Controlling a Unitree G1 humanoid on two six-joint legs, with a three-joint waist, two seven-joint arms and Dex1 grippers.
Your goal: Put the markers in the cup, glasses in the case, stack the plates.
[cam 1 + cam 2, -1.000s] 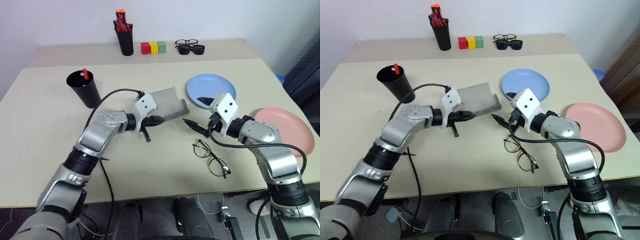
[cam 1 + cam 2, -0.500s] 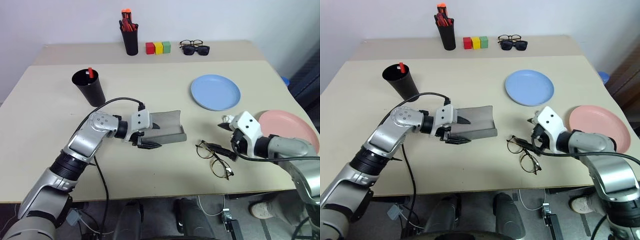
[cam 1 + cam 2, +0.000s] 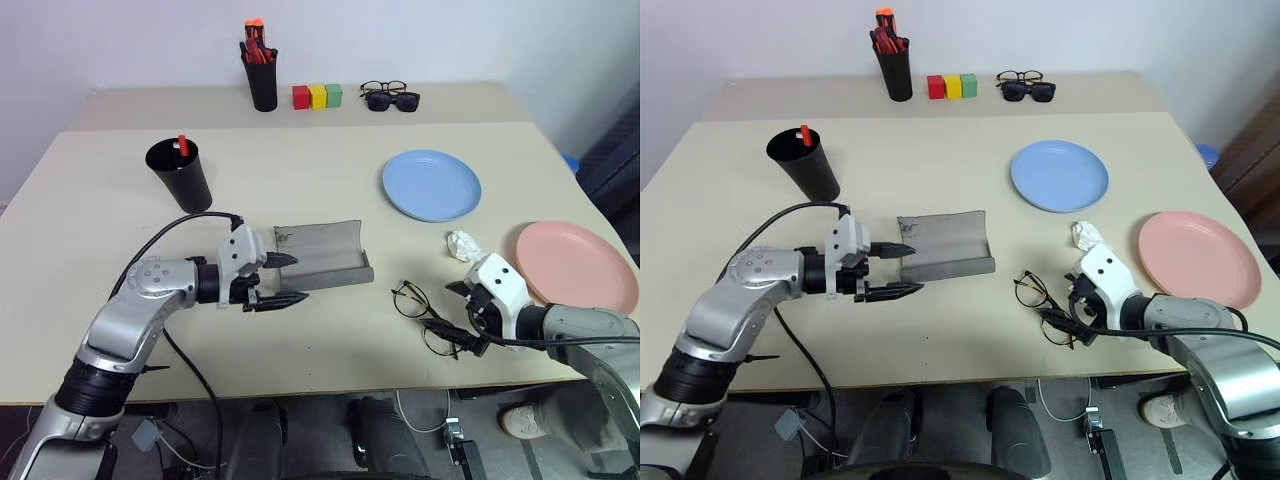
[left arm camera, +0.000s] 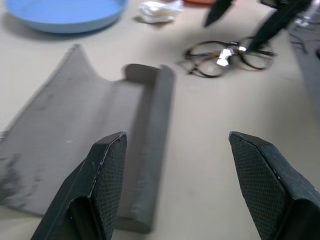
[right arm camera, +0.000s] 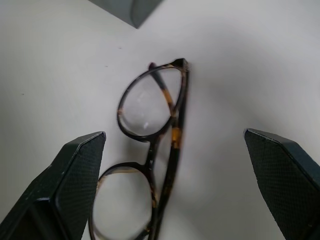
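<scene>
The right gripper (image 5: 170,185) was wide open with the glasses (image 5: 150,165) lying between its fingers, ready to grab. The left gripper (image 3: 283,279), also open, waited beside the open case (image 3: 318,255).

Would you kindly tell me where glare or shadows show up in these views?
Left wrist view: a bright glint sits at the middle of the glasses, and the blue plate casts a soft shadow on the table. Right wrist view: a faint pale sheen lies on one lens. Left eye view: the light is even, and the cup throws hardly any shadow.
</scene>
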